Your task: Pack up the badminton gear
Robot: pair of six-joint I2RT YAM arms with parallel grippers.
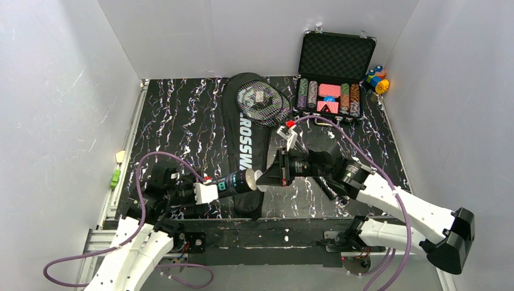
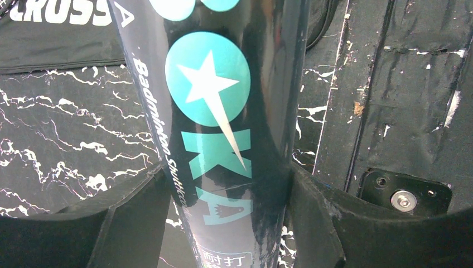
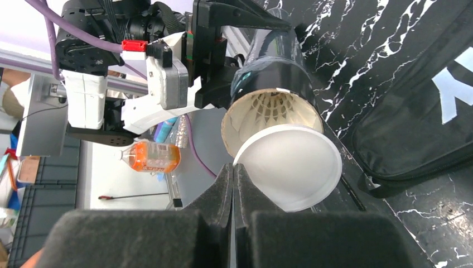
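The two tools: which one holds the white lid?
The right tool, shut on the rim of the lid; the left tool grips the tube instead.

Even white light from overhead leaves only soft shadows on the tabletop (image 1: 182,121). The glossy tube (image 2: 223,139) carries a pale sheen up close, while the right wrist view shows the white lid (image 3: 290,167) glaring and its near foreground blurred.

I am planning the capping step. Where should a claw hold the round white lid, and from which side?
Pinch the lid by its thin rim, coming edge-on from the side, as the right claw does. It is a shallow disc, so this probably leaves its face free to meet the mouth of the tube.
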